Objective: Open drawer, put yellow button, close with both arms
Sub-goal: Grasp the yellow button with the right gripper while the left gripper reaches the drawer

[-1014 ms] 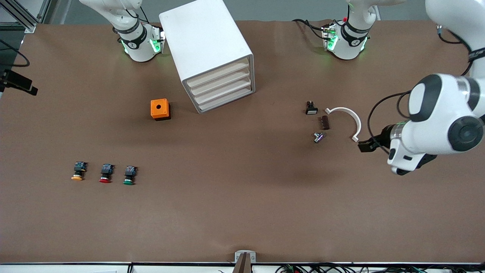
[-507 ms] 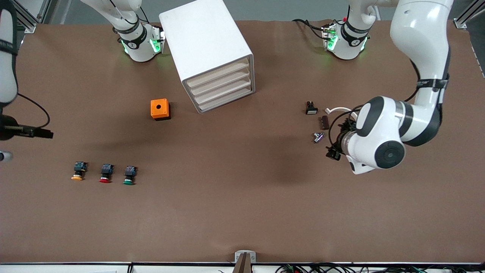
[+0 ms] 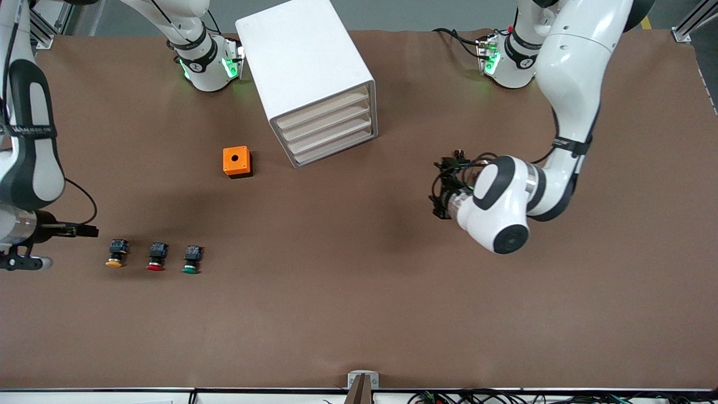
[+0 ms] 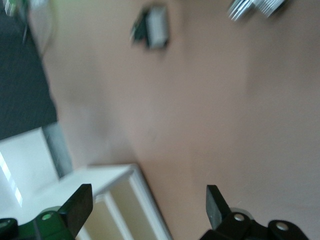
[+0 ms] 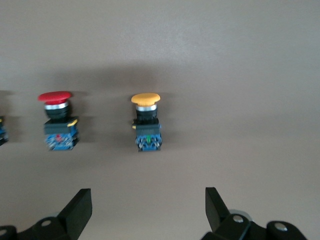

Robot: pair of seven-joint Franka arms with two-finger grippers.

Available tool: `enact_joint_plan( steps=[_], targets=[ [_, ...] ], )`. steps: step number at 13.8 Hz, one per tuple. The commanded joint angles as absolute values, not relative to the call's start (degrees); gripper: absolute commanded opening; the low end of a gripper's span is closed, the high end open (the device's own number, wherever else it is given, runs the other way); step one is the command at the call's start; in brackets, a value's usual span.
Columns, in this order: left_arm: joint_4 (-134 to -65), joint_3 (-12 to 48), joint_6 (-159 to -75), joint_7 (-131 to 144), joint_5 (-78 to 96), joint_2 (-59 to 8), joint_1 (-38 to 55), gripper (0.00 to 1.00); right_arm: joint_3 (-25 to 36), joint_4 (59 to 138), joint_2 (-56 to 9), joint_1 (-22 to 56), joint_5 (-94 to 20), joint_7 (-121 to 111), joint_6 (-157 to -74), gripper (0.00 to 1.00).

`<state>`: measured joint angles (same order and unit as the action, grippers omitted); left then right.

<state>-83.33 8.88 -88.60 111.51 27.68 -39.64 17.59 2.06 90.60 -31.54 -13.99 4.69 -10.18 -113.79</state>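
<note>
The left gripper [image 3: 440, 193] has swung toward the cabinet [image 3: 314, 78], covering small parts, while the right gripper [image 3: 84, 230] (previously near the table's edge) nears the yellow button [image 3: 115, 253].

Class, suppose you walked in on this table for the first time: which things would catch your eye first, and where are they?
The tall white boxy cabinet with four pale beige drawers stands between the arm bases, a small orange cube with a round hole beside it. Nearer the front camera, three tiny push buttons sit in a row, yellow-capped, red-capped and green-capped, toward the right arm's end.

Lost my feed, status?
Left gripper open, empty, over the table. Right gripper open near yellow button. Drawer shut. Nothing blocking.
</note>
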Motion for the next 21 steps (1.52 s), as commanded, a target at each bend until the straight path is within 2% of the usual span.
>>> enact_joint_plan(
  steps=[1, 10, 15, 17, 20, 21],
  targets=[
    [-81.91, 8.61, -87.28, 118.2, 37.4, -41.48, 18.98, 1.0, 1.32, 89.03, -35.76, -14.59, 5.36, -10.46, -116.27, 1.0],
    [-81.65, 8.61, -87.36, 134.8, 57.21, -42.89, 24.6, 0.98, 1.32, 89.56, -42.01, -14.77, 5.36, -10.81, -120.93, 1.0],
    [-81.65, 8.09, -87.63, 139.39, 60.03, -43.59, 29.0, 0.77, 1.32, 91.76, -42.98, -14.77, 5.45, -11.07, -127.35, 1.0],
    [-81.56, 8.35, -87.63, 139.04, 60.47, -44.38, 29.88, 0.59, 1.32, 91.84, -43.24, -14.85, 5.45, -12.65, -128.23, 1.0],
    [-81.56, 8.52, -87.63, 139.13, 61.08, -44.47, 31.72, 0.59, 1.32, 92.29, -43.24, -14.85, 5.45, -13.36, -128.67, 1.0],
    [-81.56, 8.53, -87.63, 139.13, 61.87, -44.47, 31.9, 0.58, 1.32, 92.37, -43.24, -14.85, 5.45, -13.36, -128.58, 0.95]
  ],
)
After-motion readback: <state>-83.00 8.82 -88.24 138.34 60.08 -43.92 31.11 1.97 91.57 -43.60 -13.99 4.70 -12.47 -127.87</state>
